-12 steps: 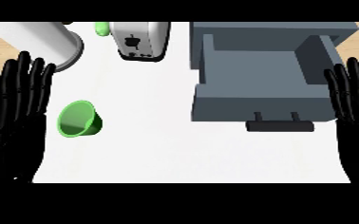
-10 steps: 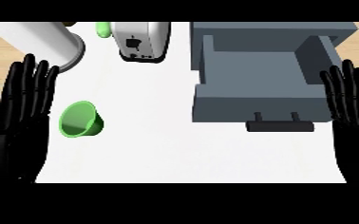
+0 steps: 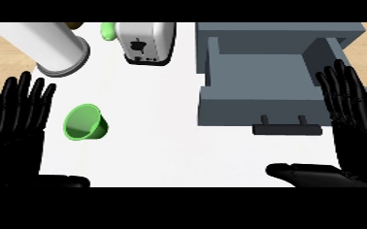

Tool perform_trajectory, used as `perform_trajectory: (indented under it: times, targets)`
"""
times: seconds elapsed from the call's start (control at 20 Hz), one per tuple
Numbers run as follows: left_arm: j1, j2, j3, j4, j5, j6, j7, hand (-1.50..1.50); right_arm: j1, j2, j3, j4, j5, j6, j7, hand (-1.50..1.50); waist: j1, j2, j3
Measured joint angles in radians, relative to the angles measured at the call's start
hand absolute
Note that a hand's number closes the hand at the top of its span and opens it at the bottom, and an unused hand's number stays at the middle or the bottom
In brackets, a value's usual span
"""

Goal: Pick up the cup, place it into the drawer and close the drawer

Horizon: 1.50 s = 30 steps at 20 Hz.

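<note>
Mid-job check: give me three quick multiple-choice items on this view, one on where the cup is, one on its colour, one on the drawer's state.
1. Where is the cup?
A. inside the drawer
B. on the white counter, near the left hand
C. on top of the toaster

2. What colour is the cup?
A. green
B. red
C. blue

3. What state is the drawer in?
A. pushed shut
B. pulled out and open
C. taken off and lying on the counter

Answers:
1 B: the cup stands upright on the counter, just right of the open left hand and far from the drawer.
2 A: its wall and rim are bright green.
3 B: the drawer stands pulled out from its grey housing, its inside bare and its dark handle towards the robot; the open right hand is beside it.
</note>
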Motion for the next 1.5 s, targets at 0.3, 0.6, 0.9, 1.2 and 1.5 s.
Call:
perform_trajectory:
  times: [0.3,0.6,0.9,1.2,1.5]
  targets:
    - [0.022,0.003,0.068,0.092,0.079,-0.05,-0.033,-1.5,-0.01,-0.005,-0.013,0.027,-0.01,0.031,-0.009,-1.5,-0.002,-0.001,0.001]
    - [0.039,0.005,0.118,0.208,0.053,-0.053,-0.093,-1.5,-0.048,-0.014,-0.036,0.045,-0.016,0.044,0.012,-1.5,-0.003,-0.001,0.001]
    - [0.026,0.027,0.182,0.386,0.018,-0.061,-0.195,-1.5,-0.034,-0.012,-0.045,0.052,-0.017,0.057,-0.016,-1.5,-0.004,-0.001,0.001]
    - [-0.008,0.045,0.219,0.572,-0.027,-0.056,-0.288,-1.5,-0.065,-0.023,-0.078,0.09,-0.032,0.073,-0.02,-1.5,-0.005,0.0,0.001]
    - [-0.059,0.082,0.265,0.839,-0.056,-0.081,-0.443,-1.5,-0.086,-0.009,-0.066,0.121,-0.01,0.068,-0.027,-1.5,-0.005,0.0,0.001]
